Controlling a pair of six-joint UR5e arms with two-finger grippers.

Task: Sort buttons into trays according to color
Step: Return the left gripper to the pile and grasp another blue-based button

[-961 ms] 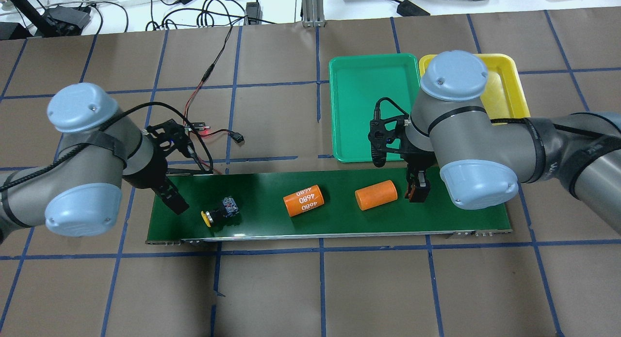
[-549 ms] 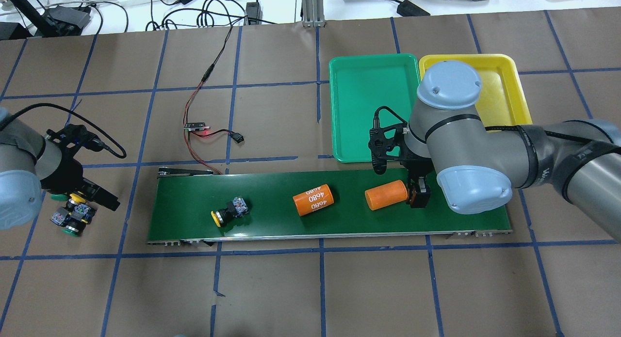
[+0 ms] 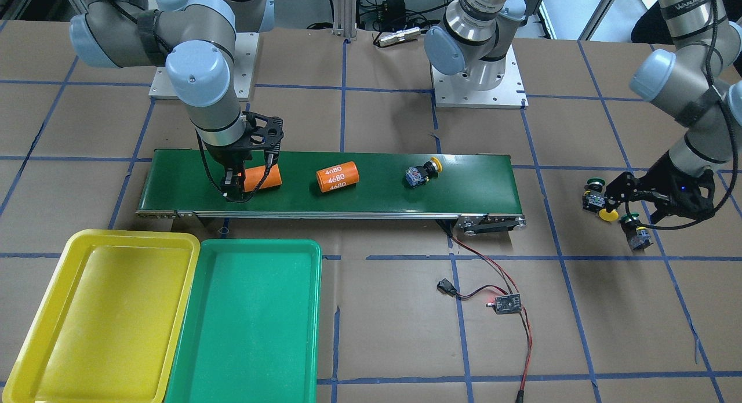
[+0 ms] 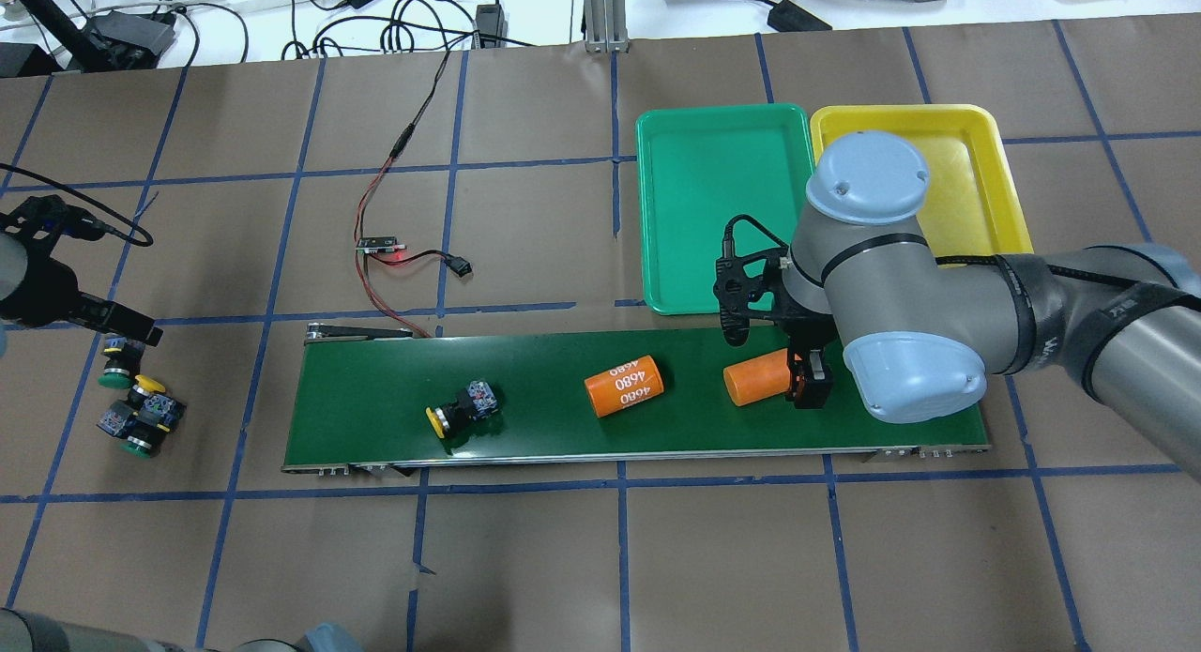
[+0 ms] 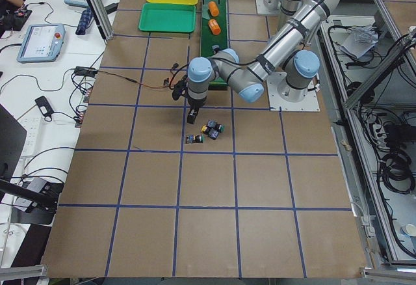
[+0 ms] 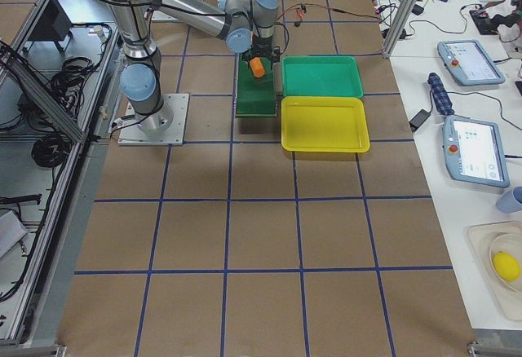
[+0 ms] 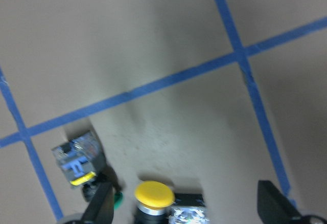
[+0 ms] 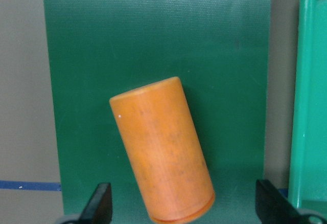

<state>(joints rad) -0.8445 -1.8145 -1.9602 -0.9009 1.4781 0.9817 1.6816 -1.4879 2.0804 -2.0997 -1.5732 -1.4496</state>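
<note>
One yellow-capped button [image 4: 458, 410] lies on its side on the dark-green belt [image 4: 525, 427]. Three more buttons, a yellow [image 4: 148, 384] and two green [image 4: 114, 380] [image 4: 139, 446], are clustered on the table left of the belt. My left gripper [image 4: 127, 338] hovers over that cluster, open; in the left wrist view the yellow cap [image 7: 154, 194] sits between its fingers [image 7: 99, 206]. My right gripper [image 4: 809, 380] is open low over the belt's right end, an orange cylinder [image 8: 161, 152] between its fingers [image 8: 99, 206]. The green tray [image 4: 722, 117] and yellow tray [image 4: 985, 127] hold nothing.
A second orange cylinder marked 4680 [image 4: 624, 385] lies mid-belt. A small circuit board with red and black wires [image 4: 380, 246] lies behind the belt's left end. The trays stand side by side just behind the belt's right half.
My left arm swung away from the belt's left end to the button cluster on the table. The belt carried the yellow button and both cylinders rightward; the plain cylinder reached my right gripper.
</note>
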